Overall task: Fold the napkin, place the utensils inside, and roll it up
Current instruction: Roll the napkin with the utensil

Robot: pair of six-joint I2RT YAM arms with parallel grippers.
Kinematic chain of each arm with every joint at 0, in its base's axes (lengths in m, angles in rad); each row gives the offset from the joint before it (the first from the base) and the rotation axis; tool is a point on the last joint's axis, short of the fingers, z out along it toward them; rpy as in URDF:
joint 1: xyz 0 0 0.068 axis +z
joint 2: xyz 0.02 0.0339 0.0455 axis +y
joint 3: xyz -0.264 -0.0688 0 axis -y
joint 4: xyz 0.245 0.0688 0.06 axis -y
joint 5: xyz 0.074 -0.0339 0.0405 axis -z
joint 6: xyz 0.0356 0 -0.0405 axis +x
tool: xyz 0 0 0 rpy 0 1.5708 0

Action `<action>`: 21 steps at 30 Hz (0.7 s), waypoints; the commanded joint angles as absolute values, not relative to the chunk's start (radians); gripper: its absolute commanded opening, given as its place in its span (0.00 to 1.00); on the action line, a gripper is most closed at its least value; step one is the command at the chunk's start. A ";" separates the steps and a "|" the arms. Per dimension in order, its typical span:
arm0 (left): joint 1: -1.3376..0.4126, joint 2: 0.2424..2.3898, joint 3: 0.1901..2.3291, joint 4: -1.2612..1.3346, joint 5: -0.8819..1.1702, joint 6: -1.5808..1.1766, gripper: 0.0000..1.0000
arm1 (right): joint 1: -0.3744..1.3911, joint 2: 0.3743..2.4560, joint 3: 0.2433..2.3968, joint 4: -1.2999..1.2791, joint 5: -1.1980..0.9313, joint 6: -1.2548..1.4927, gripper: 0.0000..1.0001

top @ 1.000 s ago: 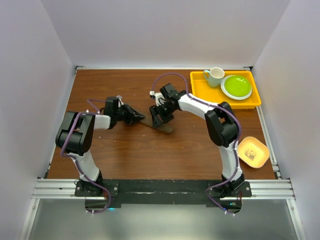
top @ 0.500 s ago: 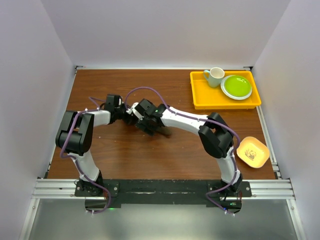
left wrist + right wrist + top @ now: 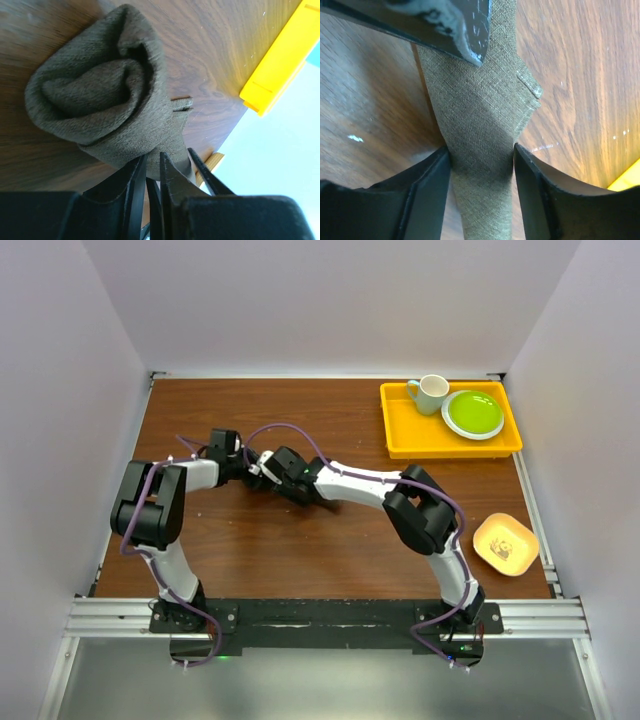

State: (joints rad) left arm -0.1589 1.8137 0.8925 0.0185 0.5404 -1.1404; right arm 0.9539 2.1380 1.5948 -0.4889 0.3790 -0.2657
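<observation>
Olive-brown woven napkin [image 3: 100, 95], rolled in soft spiral, on wood table [image 3: 210, 60], centre-left in top view. Left gripper [image 3: 152, 167] narrow, pinching roll edge. Right gripper [image 3: 480, 160] half wide, closing around flat cloth strip.

White arms [image 3: 355, 483], purple cables [image 3: 285, 427], black claws [image 3: 481, 165]

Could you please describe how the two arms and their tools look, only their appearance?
Both the left arm and the right arm have white links with bulky black joint housings, and a purple cable runs loosely along each. The left tool and the right tool have plain black fingers, the right ones broad and smooth. No markings are visible.
</observation>
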 commanded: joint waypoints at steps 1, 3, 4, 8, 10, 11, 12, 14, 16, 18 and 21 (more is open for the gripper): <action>-0.120 1.792 0.896 0.012 0.546 -1.106 0.25 | 0.951 2.158 1.591 -0.471 0.319 -0.272 0.42; -0.097 1.772 0.902 0.005 0.538 -1.083 0.29 | 0.934 2.166 1.606 -0.491 0.276 -0.241 0.30; -0.081 1.761 0.907 -0.035 0.531 -1.048 0.30 | 0.928 2.167 1.608 -0.495 0.224 -0.229 0.20; -0.049 1.697 0.927 -0.063 0.494 -0.962 0.41 | 0.882 2.154 1.606 -0.506 0.068 -0.148 0.08; -0.040 1.668 0.933 -0.084 0.476 -0.912 0.44 | 0.842 2.151 1.608 -0.517 0.003 -0.115 0.07; -0.038 1.645 0.939 -0.095 0.453 -0.896 0.45 | 0.822 2.152 1.618 -0.520 -0.117 -0.082 0.06; -0.038 1.634 0.939 -0.116 0.442 -0.885 0.45 | 0.781 2.164 1.629 -0.547 -0.173 -0.065 0.06; -0.037 1.606 0.927 -0.126 0.431 -0.873 0.45 | 0.744 2.187 1.657 -0.571 -0.300 -0.016 0.06; -0.038 1.588 0.911 -0.117 0.431 -0.887 0.44 | 0.681 2.226 1.664 -0.586 -0.518 0.039 0.06; -0.043 1.562 0.882 -0.068 0.457 -0.908 0.42 | 0.616 2.253 1.641 -0.537 -0.759 0.144 0.06; -0.080 1.552 0.862 0.022 0.506 -0.965 0.40 | 0.552 2.309 1.569 -0.390 -0.985 0.345 0.07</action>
